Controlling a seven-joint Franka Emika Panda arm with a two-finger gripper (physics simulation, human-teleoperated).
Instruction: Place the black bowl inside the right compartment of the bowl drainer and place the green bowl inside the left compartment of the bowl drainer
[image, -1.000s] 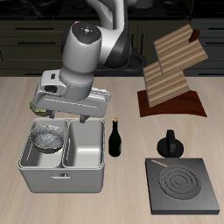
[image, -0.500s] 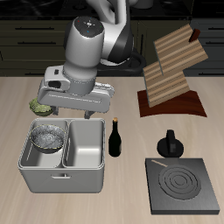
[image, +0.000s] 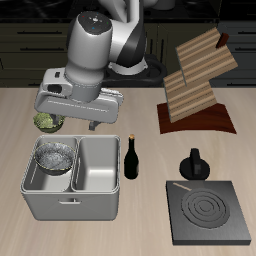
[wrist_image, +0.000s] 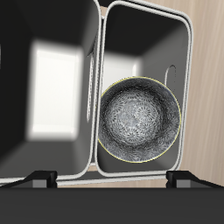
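Note:
The black bowl (image: 55, 155) sits upright inside the right compartment of the bowl drainer (image: 70, 206); the wrist view looks straight down on the speckled black bowl (wrist_image: 138, 120) in its basin. The other basin of the bowl drainer (wrist_image: 102, 52) holds nothing. The green bowl (image: 44, 121) rests on the table just behind the drainer, partly hidden by the gripper body. My gripper (image: 80, 122) hangs above the drainer's back edge, open, with its fingertips (wrist_image: 39, 178) wide apart and nothing between them.
A dark bottle (image: 133, 158) stands beside the drainer. Farther along are a black moka pot (image: 193, 165), a flat stove plate (image: 208, 212) near the front edge, and a slanted wooden rack (image: 195, 80) at the back.
The gripper has risen and drifted back from over the drainer toward the green bowl. The black bowl stays in its basin.

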